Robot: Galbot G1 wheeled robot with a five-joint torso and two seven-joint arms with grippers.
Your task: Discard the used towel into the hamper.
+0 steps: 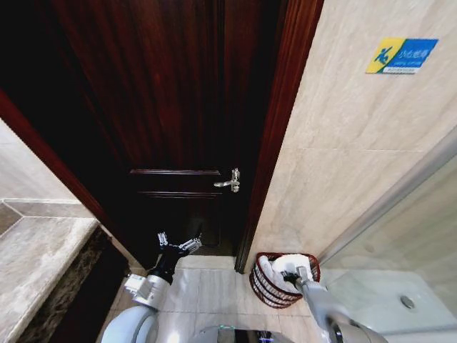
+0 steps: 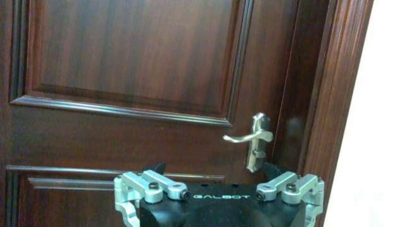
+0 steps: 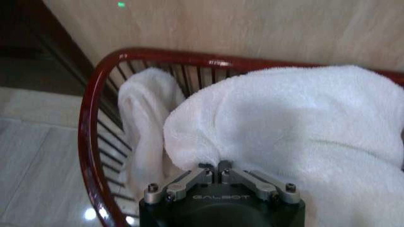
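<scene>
White towel bundled in the red-brown wire hamper, pinched by the right claw.

Fingers together on a fold of cloth, claw just above the rim, hamper directly beneath on the tiled floor against the beige wall. Left claw spread apart, raised off to the side, facing the dark wooden door and its silver handle.
</scene>
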